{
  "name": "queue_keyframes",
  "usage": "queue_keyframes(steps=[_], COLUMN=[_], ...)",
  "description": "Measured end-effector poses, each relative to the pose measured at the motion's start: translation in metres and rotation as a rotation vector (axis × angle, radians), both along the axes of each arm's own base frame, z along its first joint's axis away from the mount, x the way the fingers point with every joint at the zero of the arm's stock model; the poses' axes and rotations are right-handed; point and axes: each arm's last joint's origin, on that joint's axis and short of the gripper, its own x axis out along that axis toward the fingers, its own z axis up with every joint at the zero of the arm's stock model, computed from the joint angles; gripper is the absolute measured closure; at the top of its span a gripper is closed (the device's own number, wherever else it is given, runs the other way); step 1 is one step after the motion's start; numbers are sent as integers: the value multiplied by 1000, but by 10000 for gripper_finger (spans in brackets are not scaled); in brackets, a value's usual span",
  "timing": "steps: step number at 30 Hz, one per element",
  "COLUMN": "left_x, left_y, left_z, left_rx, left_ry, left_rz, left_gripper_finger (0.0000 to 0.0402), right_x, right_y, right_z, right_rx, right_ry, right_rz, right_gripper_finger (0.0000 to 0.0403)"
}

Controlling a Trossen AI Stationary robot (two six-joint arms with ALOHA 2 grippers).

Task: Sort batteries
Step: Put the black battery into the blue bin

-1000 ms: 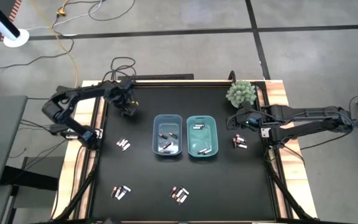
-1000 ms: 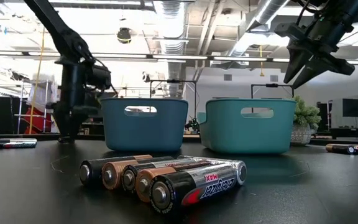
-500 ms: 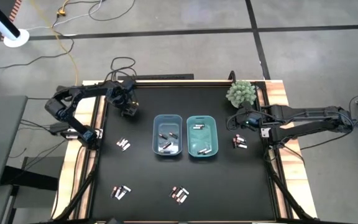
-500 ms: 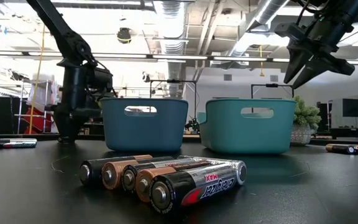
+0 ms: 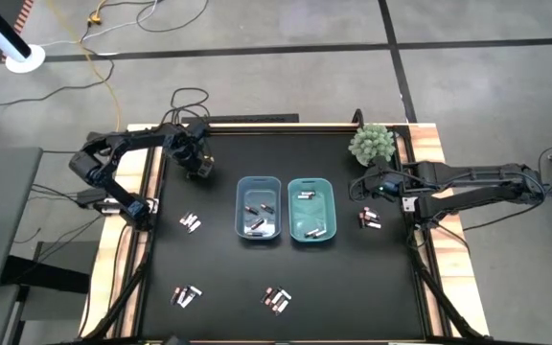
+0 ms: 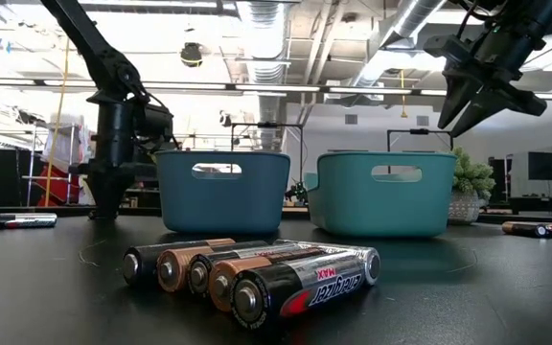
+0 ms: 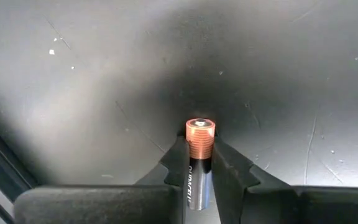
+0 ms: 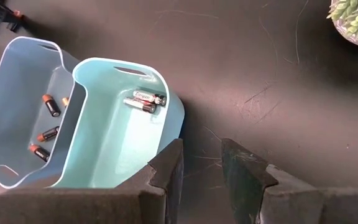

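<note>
Now the left tool [image 7: 197, 163], clenched on 1 copper-capped battery [image 7: 199, 144] near the surface's [image 5: 218, 278] far-left corner, should lift straight.

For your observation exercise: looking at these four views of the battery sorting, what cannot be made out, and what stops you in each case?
- High view: brands on the loose battery groups are too small to read.
- Left wrist view: the held battery has its lower body hidden by the left gripper.
- Low view: bin contents are hidden by the walls.
- Right wrist view: the blue bin is cut off by the edge; the right gripper hides the table below it.
</note>
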Motion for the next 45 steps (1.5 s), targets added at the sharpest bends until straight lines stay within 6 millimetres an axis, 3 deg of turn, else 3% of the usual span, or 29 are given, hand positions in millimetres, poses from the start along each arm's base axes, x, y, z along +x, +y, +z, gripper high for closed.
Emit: queue_keyframes(steps=[6, 14, 19, 26, 33, 40, 45], left_x=[-3, -9, 2, 31, 61, 110, 151], left_y=[-7, -28, -45, -67, -89, -116, -137], left_z=[15, 69, 106, 147, 168, 171, 158], left_rx=[23, 160, 251, 340, 363, 365, 330], left_ry=[-53, -257, -358, -437, -485, -463, -419], left_rz=[-8, -68, -192, -247, -292, -415, -512], left_gripper_finger=[364, 364, 364, 364, 364, 364, 364], right_x=[0, 0, 0, 0, 0, 1, 1], right_y=[0, 0, 0, -2, -3, -3, -1], right_z=[0, 0, 0, 0, 0, 1, 1], right_rx=[-6, -7, -15, -53, -61, -92, -122], right_ry=[5, 5, 9, 27, 32, 41, 62], right_rz=[10, 11, 15, 28, 28, 73, 133], right_gripper_finger=[275, 275, 275, 275, 275, 275, 275])
